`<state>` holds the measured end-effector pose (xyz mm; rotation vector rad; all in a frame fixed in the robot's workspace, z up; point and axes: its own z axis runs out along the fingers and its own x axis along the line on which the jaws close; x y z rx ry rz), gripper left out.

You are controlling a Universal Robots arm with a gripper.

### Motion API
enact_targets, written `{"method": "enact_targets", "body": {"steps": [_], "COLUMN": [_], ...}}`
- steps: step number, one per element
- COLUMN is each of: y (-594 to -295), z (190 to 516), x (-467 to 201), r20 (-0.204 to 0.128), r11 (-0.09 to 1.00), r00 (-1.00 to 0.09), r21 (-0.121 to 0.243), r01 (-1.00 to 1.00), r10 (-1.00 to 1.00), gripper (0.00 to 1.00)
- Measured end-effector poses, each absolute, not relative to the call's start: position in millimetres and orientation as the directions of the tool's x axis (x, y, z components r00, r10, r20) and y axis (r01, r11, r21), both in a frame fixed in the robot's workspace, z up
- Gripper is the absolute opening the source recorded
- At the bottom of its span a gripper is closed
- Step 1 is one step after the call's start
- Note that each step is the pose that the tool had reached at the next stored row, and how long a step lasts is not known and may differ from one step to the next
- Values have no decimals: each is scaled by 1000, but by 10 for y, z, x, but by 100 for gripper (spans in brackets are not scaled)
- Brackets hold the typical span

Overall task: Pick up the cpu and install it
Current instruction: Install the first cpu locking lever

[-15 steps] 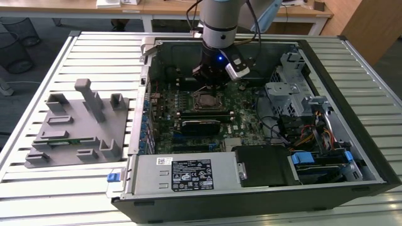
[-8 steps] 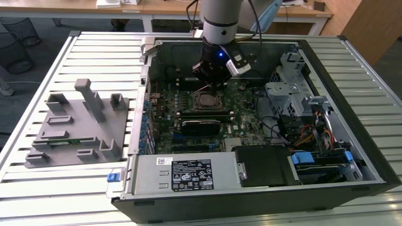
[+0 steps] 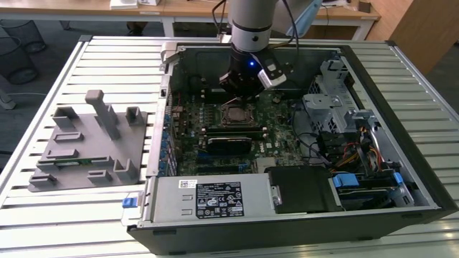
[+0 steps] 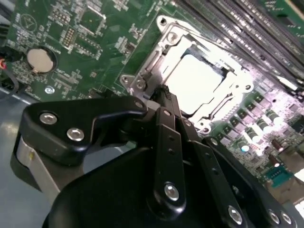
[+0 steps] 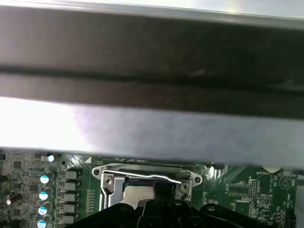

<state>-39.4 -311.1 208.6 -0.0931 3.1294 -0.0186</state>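
End effector (image 4: 166, 95) above socketed cpu (image 4: 197, 83)

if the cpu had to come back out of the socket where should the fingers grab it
By two opposite edges, coming straight down from above. The cpu lies flat inside the socket frame with its broad top exposed, and the motherboard parts around it leave no room for a sideways approach.

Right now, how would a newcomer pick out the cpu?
Look in the open black computer case, at the green motherboard under the arm's black gripper. The cpu, a flat silver-grey square, lies in the metal-framed socket, unlike the long black slots beside it.
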Motion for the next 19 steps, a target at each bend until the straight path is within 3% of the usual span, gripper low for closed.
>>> {"method": "enact_targets", "body": {"steps": [19], "y": [-3130], "z": [2353], "x": [-533], "r20": [-12], "r11": [998], "r00": [-998], "r21": [-2], "r01": [-59], "r10": [-60], "gripper": [11]}}
